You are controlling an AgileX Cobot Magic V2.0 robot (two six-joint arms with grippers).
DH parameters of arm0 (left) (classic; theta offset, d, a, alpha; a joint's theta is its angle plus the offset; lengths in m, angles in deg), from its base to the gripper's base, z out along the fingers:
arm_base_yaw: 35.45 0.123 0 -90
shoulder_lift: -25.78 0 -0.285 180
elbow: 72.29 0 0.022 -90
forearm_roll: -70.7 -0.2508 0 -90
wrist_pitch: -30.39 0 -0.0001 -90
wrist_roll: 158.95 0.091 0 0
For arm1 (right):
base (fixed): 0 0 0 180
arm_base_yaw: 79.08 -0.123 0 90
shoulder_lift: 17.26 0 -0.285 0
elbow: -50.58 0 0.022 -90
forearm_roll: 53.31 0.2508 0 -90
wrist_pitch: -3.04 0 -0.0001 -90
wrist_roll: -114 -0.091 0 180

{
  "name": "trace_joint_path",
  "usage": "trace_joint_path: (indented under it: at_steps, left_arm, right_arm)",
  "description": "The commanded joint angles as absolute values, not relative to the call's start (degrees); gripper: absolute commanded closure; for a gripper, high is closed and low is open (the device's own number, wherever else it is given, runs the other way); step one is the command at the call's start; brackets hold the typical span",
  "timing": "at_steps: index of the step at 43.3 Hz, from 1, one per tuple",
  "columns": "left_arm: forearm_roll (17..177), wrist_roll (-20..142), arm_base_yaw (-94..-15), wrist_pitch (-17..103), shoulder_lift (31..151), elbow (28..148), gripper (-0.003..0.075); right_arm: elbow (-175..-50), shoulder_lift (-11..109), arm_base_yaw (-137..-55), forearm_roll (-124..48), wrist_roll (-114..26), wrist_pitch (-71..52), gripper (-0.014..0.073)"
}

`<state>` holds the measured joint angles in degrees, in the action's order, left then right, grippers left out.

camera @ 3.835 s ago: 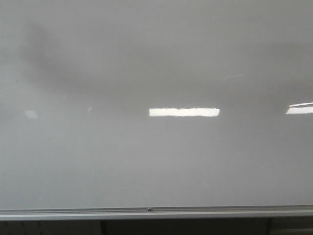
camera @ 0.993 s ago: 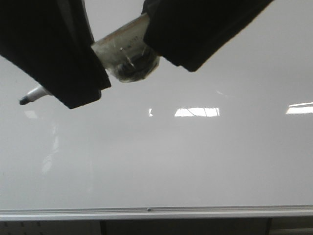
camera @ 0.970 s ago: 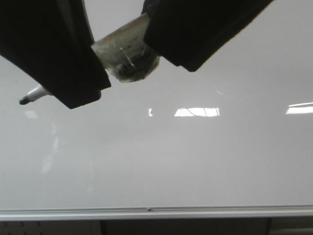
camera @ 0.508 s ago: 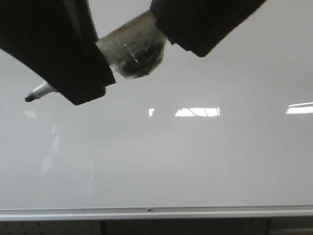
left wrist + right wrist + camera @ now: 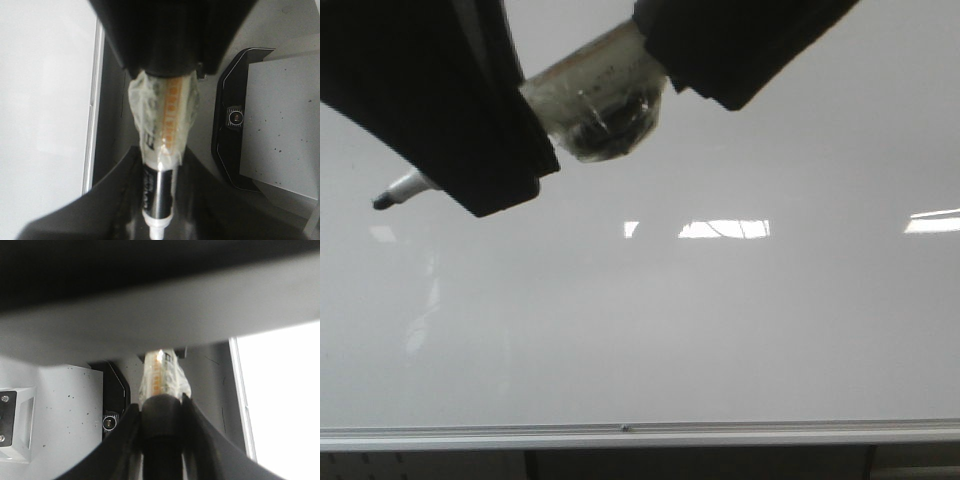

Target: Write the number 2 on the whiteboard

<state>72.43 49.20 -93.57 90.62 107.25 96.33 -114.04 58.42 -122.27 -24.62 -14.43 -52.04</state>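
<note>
The whiteboard (image 5: 720, 330) fills the front view, with a silver rail (image 5: 620, 435) along its bottom edge. No number 2 shows on it. My left gripper (image 5: 485, 150) is shut on a marker (image 5: 595, 100) whose middle is wrapped in clear tape. Its dark nib (image 5: 380, 202) sticks out to the left, just off the board. My right gripper (image 5: 720, 50) is shut on the marker's black back end. The left wrist view shows the marker (image 5: 160, 190) between the left gripper's (image 5: 159, 200) fingers. The right wrist view shows the black end (image 5: 161, 425) in the right gripper (image 5: 161, 440).
Bright white light reflections (image 5: 725, 229) lie on the board at the middle and at the right edge (image 5: 932, 222). A black camera housing (image 5: 237, 117) on a speckled grey surface (image 5: 280, 125) is behind the arms. The board's edge shows in both wrist views (image 5: 280, 400).
The board was bare 3.8 s ago; both grippers with the marker have since come into view at the top. Over the last second they have shifted slightly right and up.
</note>
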Motion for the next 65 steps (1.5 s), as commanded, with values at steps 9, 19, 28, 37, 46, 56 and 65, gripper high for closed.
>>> trace_joint_path:
  at_steps: [9, 19, 28, 37, 46, 56, 65]
  left_arm:
    - [72.8, 47.0, -92.1, 87.6, 105.0, 98.1, 0.0171]
    - [72.4, 40.6, -84.3, 88.9, 99.8, 98.1, 0.0174]
    - [72.4, 35.0, -72.7, 89.1, 93.3, 96.3, 0.0174]
    - [72.4, 35.0, -64.8, 87.5, 87.0, 90.8, 0.0174]
    - [73.7, 35.0, -63.9, 85.4, 85.2, 88.2, 0.0174]
    - [73.9, 35.0, -63.9, 84.0, 85.8, 88.2, 0.0174]
    - [73.9, 35.0, -63.9, 83.9, 85.8, 88.2, 0.0174]
  right_arm:
    - [-115.9, 56.1, -121.9, -23.9, -15.0, -53.6, 0.0613]
    - [-115.9, 51.8, -116.3, -35.1, -28.5, -57.2, 0.0613]
    - [-115.4, 44.8, -105.8, -48.9, -52.4, -60.5, 0.0613]
    - [-108.5, 35.3, -93.8, -50.3, -56.6, -52.7, 0.0613]
    - [-99.0, 30.3, -89.5, -45.4, -57.4, -41.8, 0.0613]
    - [-91.3, 30.6, -89.6, -44.5, -57.2, -22.6, 0.0613]
    - [-90.4, 32.7, -90.5, -44.5, -55.6, -11.0, 0.0613]
